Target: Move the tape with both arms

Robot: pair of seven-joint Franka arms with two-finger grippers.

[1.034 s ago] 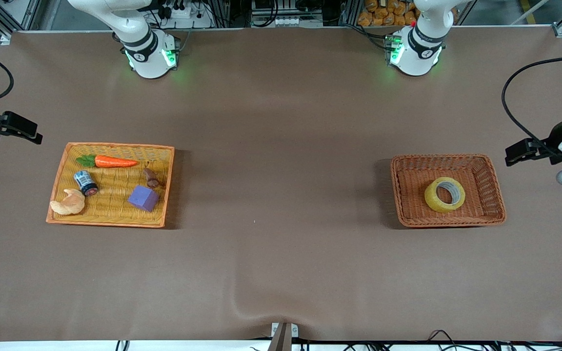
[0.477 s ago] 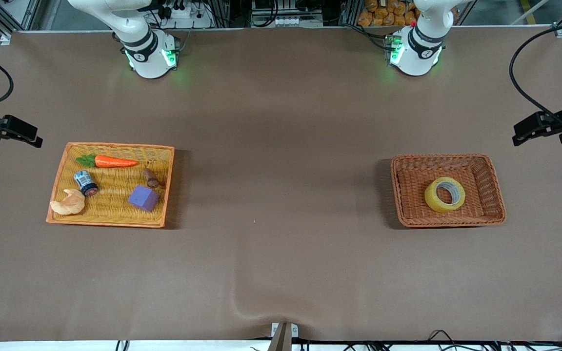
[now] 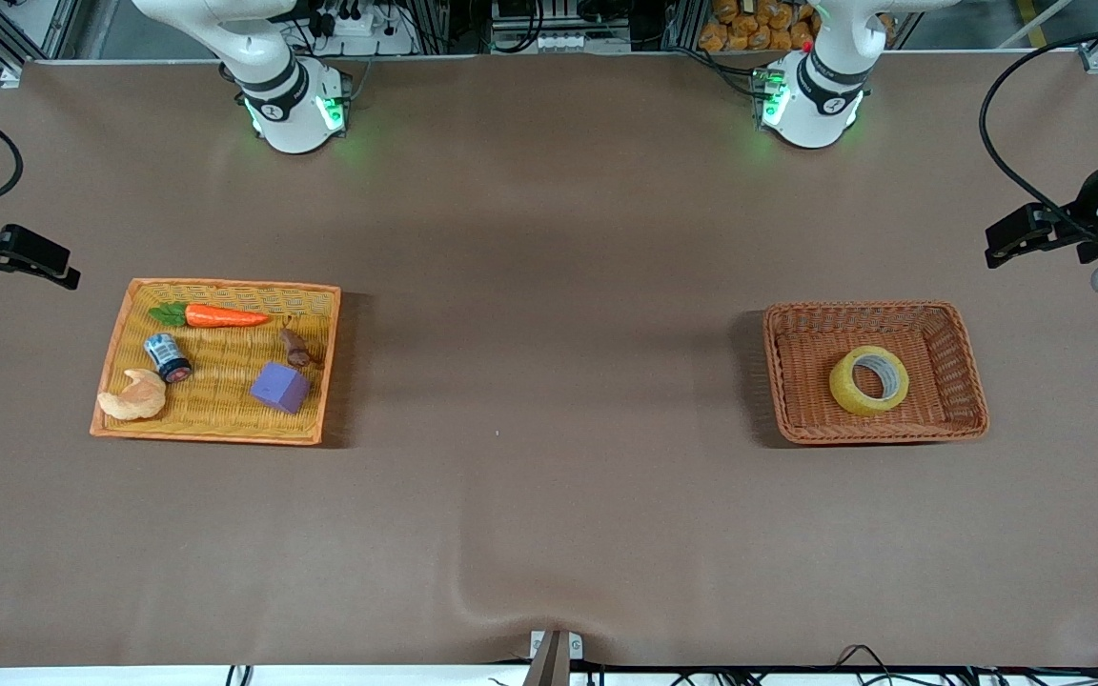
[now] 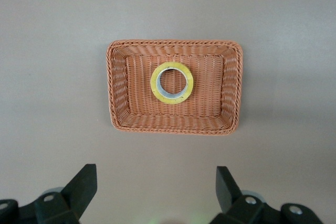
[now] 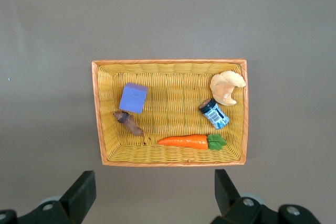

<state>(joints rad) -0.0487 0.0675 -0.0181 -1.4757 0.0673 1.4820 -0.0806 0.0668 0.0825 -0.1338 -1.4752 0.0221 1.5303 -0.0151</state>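
The yellow tape roll [image 3: 844,386] lies flat in a brown wicker basket [image 3: 782,373] toward the left arm's end of the table. In the left wrist view the tape [image 4: 157,88] lies in the middle of the basket [image 4: 173,129]. My left gripper [image 4: 156,174] is open and empty, high above the table beside the basket. The left hand [image 3: 1035,232] shows at the edge of the front view. My right gripper [image 5: 155,179] is open and empty, high above the table beside the yellow tray [image 5: 168,160]. The right hand [image 3: 6,255] shows at the other edge.
The yellow wicker tray [image 3: 215,433] toward the right arm's end holds a carrot [image 3: 225,315], a small can [image 3: 168,356], a tan croissant toy [image 3: 132,397], a purple cube [image 3: 279,387] and a small brown object [image 3: 294,348]. Bare brown table lies between tray and basket.
The left arm's hand has moved up the front view, away from the basket toward the robots' bases. The right arm's hand has barely moved. The tape has stayed put.
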